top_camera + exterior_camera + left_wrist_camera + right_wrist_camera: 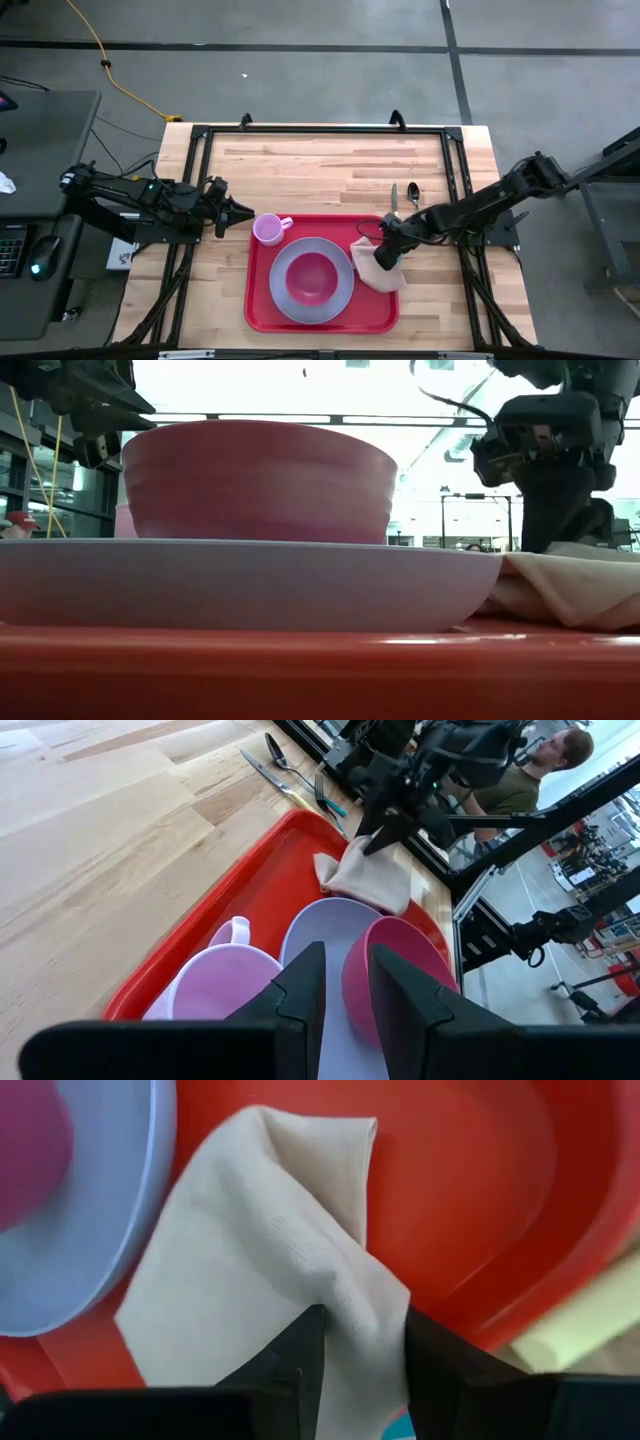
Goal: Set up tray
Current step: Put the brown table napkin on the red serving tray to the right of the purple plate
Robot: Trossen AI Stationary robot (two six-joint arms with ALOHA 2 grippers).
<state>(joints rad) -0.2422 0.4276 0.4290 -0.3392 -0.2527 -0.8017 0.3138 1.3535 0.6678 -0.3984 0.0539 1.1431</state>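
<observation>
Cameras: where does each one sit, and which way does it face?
High: overhead, straight down; tray, both arms.
Low: table height, level across; bowl on plate, arms above.
Left wrist: past own fingers at mug.
Right wrist: right end effector part open around napkin.
Shared: all four show the napkin and red tray.

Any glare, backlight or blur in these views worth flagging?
Low view: bright windows behind backlight the pink bowl, and the near rim of the red plastic tray is soft with a glare streak. Left wrist view: background washed out. Right wrist view: tan cloth napkin evenly lit, sharp.
</observation>
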